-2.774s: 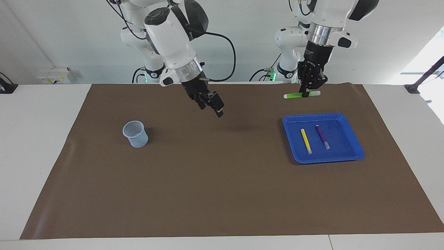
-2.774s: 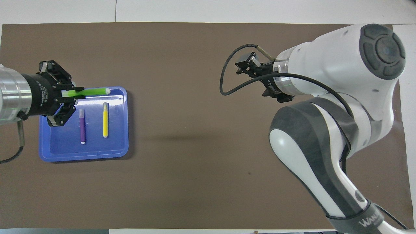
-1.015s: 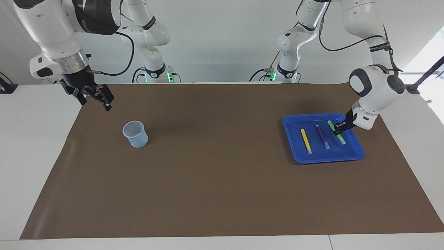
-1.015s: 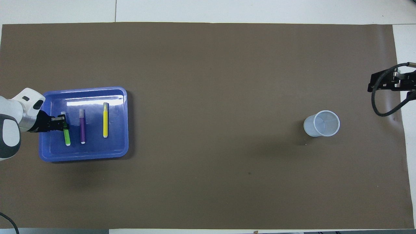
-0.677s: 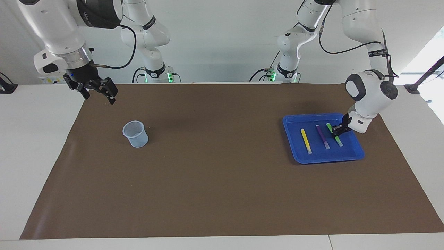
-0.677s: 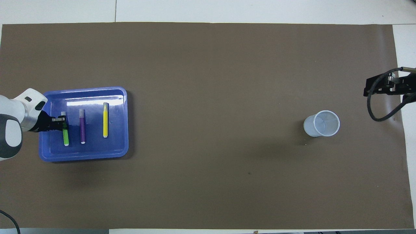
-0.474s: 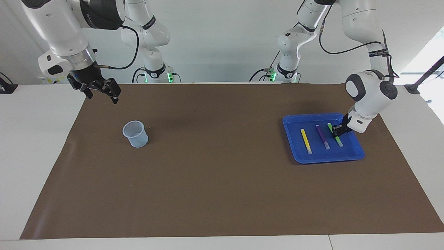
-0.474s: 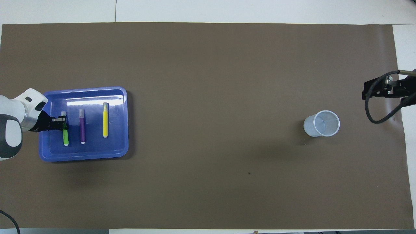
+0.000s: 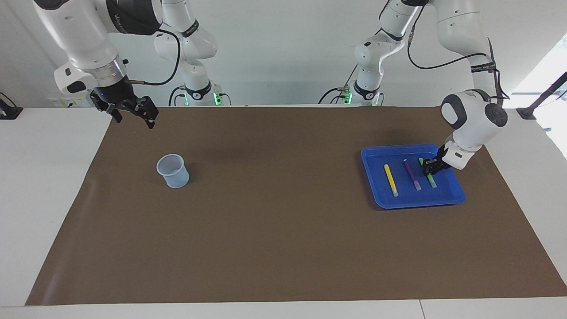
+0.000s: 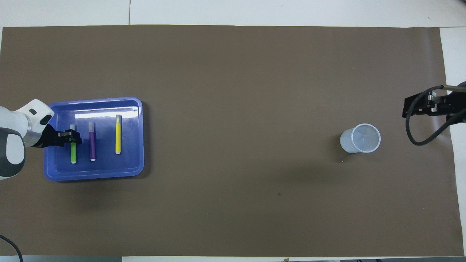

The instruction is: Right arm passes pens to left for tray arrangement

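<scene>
Blue tray (image 9: 452, 191) sits on the brown mat (image 9: 283, 230) toward the left arm's end of the table. All three pens lie in it, side by side and roughly parallel, none touching: yellow pen (image 9: 390, 179), purple pen (image 9: 412, 174), green pen (image 9: 428, 175). Green one is closest to the tray edge at the left arm's end, yellow closest to the table middle, purple between them.

Left gripper (image 9: 429, 167) is down in the tray right at the green pen, reaching in low over the tray rim. In the overhead view its fingers (image 10: 74, 139) sit either side of the pen's upper half. Can't tell from here whether they're pinching it or have let go; the pen looks flat on the tray floor.

Right gripper (image 9: 133, 113) hangs in the air over the mat's edge at the right arm's end of the table, jaws spread wide, nothing in them. Right arm is waiting.

Clear plastic cup (image 9: 172, 171) stands upright on the mat, near the right gripper but not under it, well apart from the tray.
</scene>
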Action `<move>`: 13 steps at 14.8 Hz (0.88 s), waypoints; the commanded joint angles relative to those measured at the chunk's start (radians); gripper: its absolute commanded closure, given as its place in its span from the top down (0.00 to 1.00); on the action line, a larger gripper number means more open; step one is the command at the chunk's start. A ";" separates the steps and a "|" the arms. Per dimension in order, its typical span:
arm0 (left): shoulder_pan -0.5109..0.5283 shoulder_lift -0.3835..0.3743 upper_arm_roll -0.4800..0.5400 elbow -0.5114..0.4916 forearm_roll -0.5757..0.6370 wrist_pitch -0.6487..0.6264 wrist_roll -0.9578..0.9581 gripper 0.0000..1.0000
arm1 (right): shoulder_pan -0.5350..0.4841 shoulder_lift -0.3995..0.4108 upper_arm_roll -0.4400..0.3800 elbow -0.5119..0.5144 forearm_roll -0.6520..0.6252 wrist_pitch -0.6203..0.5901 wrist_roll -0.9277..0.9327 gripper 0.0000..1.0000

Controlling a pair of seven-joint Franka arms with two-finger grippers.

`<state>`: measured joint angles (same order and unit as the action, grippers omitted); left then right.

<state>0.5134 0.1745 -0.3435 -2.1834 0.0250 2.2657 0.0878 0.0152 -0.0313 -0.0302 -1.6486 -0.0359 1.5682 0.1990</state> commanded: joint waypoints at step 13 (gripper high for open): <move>-0.127 -0.084 0.000 0.309 0.020 -0.418 -0.143 1.00 | -0.008 -0.016 0.009 -0.016 0.021 0.018 -0.027 1.00</move>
<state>0.4361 0.1143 -0.3511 -1.9217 0.0250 1.9259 -0.0033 0.0163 -0.0316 -0.0291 -1.6516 -0.0317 1.5723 0.1990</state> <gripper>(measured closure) 0.000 0.000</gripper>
